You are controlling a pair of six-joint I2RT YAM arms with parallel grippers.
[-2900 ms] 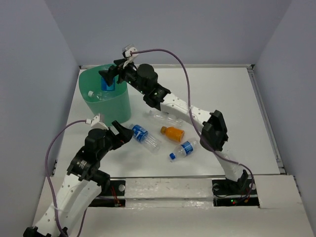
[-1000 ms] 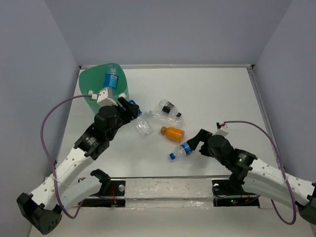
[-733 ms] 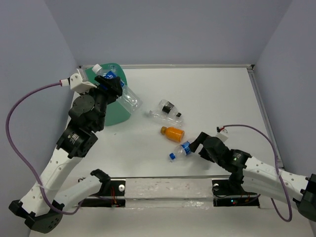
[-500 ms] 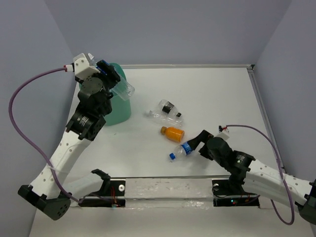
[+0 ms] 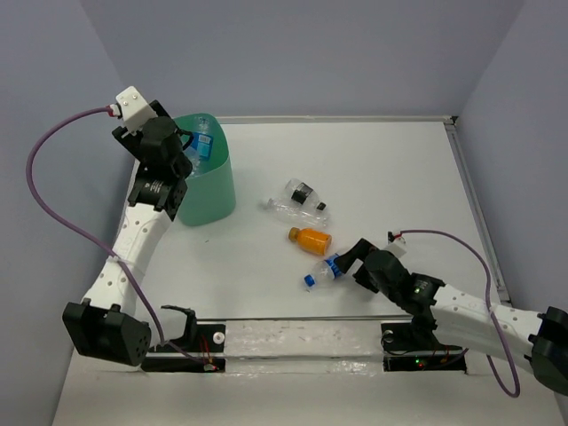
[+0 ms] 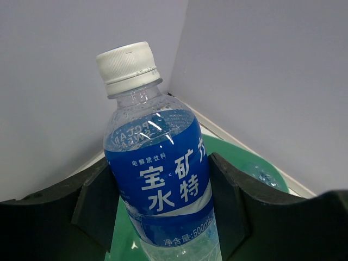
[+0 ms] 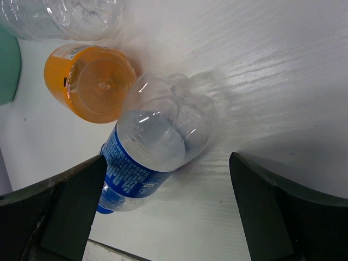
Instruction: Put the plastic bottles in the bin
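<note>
In the left wrist view my left gripper (image 6: 160, 185) is shut on a clear plastic bottle (image 6: 147, 125) with a blue label and a white cap, held upright over the mint-green bin (image 6: 261, 160). From above, that gripper (image 5: 185, 151) sits at the bin's (image 5: 209, 191) left rim, and another bottle (image 5: 203, 142) lies inside. My right gripper (image 7: 167, 163) is open low over the table, its fingers on either side of a blue-labelled bottle (image 7: 152, 147) that lies on its side. An orange bottle (image 7: 89, 81) touches it. In the top view a clear bottle with a black label (image 5: 299, 197) lies further back.
The white table ends in a raised rail (image 5: 475, 204) on the right and a wall behind the bin. My left arm's purple cable (image 5: 53, 195) loops out on the left. The bin's edge (image 7: 8, 65) shows at the left of the right wrist view.
My left arm has lifted its bottle off the table and swung it up and back to the bin's rim. My right gripper has come down from beside the bin to the blue-labelled bottle, and is open.
</note>
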